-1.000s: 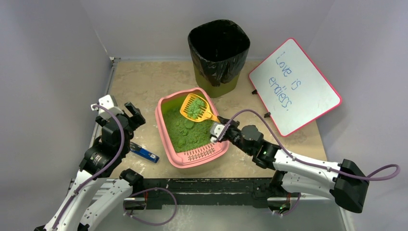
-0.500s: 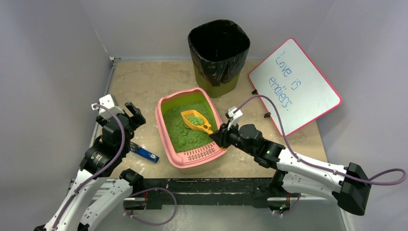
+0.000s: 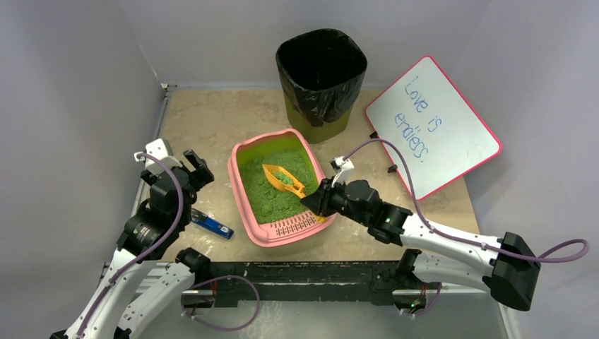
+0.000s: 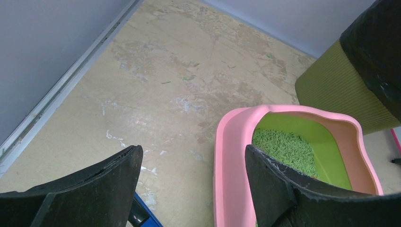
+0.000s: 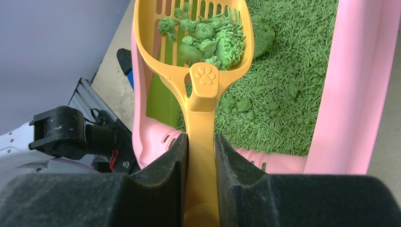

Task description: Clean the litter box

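Note:
The pink litter box (image 3: pixel 238 194) lies mid-table with green litter (image 3: pixel 272 196) inside and its slotted lip (image 3: pixel 293 227) toward me. My right gripper (image 3: pixel 316 203) is shut on the handle of an orange scoop (image 3: pixel 281 179), at the box's near right corner. In the right wrist view the scoop (image 5: pixel 204 78) holds green clumps just above the litter (image 5: pixel 279 104), with the gripper (image 5: pixel 201 144) clamped on its handle. My left gripper (image 3: pixel 194 168) stands open left of the box. In the left wrist view it (image 4: pixel 194 161) is empty and sits left of the box's pink rim (image 4: pixel 231 156).
An olive bin (image 3: pixel 321 78) with a black bag stands behind the box. A pink-framed whiteboard (image 3: pixel 431 127) leans at the right. A blue object (image 3: pixel 212 224) lies on the table left of the box, under the left gripper. Grey walls close in the left and back.
The right arm has lowered the scoop from the box's far end and drawn it back toward the middle, low over the litter. The left arm has not moved.

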Motion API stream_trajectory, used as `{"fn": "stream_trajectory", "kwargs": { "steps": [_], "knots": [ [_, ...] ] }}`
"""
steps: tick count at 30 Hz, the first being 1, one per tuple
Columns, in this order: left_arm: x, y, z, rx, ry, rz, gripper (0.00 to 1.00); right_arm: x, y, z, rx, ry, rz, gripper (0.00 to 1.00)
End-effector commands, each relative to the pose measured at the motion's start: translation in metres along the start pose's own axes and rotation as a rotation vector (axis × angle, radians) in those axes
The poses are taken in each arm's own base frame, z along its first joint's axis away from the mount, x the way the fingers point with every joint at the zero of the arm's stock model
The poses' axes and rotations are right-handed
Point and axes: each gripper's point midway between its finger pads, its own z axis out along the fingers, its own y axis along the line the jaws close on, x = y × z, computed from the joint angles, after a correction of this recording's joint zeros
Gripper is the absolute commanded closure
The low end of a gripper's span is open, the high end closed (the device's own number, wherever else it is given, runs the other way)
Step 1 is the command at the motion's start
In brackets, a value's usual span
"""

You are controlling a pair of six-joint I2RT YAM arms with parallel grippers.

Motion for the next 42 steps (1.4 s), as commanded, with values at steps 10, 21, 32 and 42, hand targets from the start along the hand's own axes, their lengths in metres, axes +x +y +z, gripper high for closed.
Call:
{"fn": "stream_trajectory", "kwargs": {
  "steps": [10, 21, 32, 42],
  "knots": [
    [-0.007, -0.005, -0.002, 0.028, -0.021, -0.027, 0.21, -0.053, 0.003, -0.017, -0.107, -0.328, -0.801, 1.00],
    [-0.007, -0.005, -0.003, 0.036, -0.024, -0.031, 0.21, -0.089, -0.001, -0.028, 0.011, -0.355, -1.395, 1.00],
    [-0.008, -0.008, -0.003, 0.049, -0.027, -0.039, 0.21, -0.110, -0.006, -0.025, 0.118, -0.300, -1.614, 1.00],
    [-0.007, -0.009, -0.002, 0.053, -0.020, -0.030, 0.21, -0.114, 0.000, -0.024, 0.107, -0.342, -1.499, 1.00]
  ]
}}
